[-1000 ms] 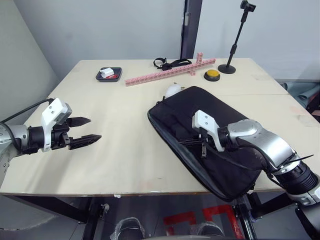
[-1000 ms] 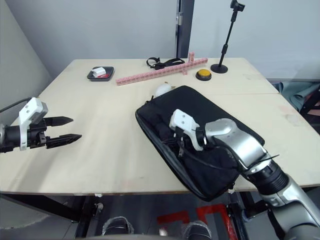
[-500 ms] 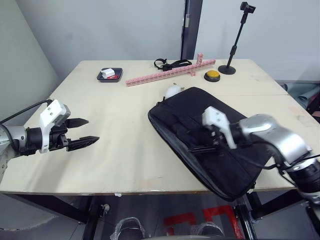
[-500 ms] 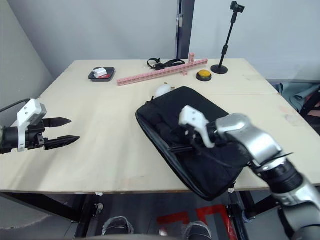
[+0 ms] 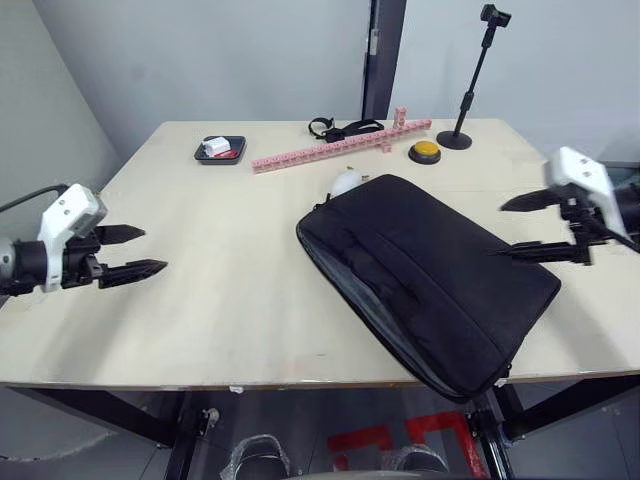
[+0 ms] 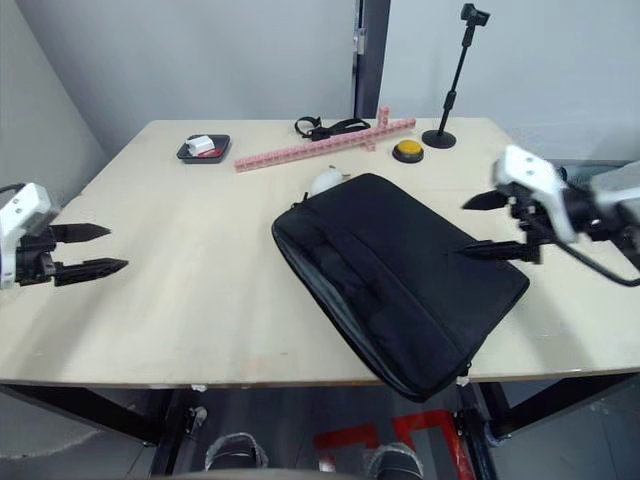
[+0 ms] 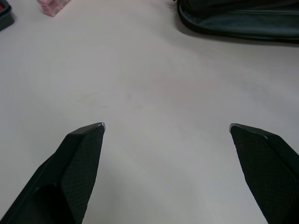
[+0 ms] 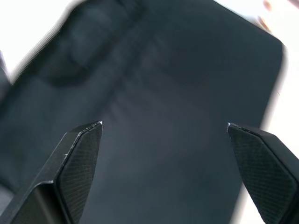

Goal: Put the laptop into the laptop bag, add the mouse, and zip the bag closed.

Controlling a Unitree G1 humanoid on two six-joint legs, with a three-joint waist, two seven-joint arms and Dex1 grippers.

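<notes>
Table (image 5: 230,300): broad pale wood top, smooth and matte; it carries the bag, which serves as landmark below.
Laptop bag (image 5: 430,270): flat black woven-fabric rectangle lying askew, one corner hanging past the table's near edge; grey lining shows along the seam facing the left arm.
Change: a second ago the right gripper (image 5: 540,225) sat low on the bag's front edge; now it has lifted off and pulled back to the bag's right side, fingers spread and empty. The left gripper (image 5: 125,253) has drifted further from the bag, likewise open, holding nothing.
Meaning: this reads as letting go after the zip work, so the task looks near its end or finished.
Laptop: presumably inside the bag; cannot be confirmed.
White rounded thing (image 5: 346,181): smooth, glossy, touching the bag's far edge; too small to identify.
</notes>
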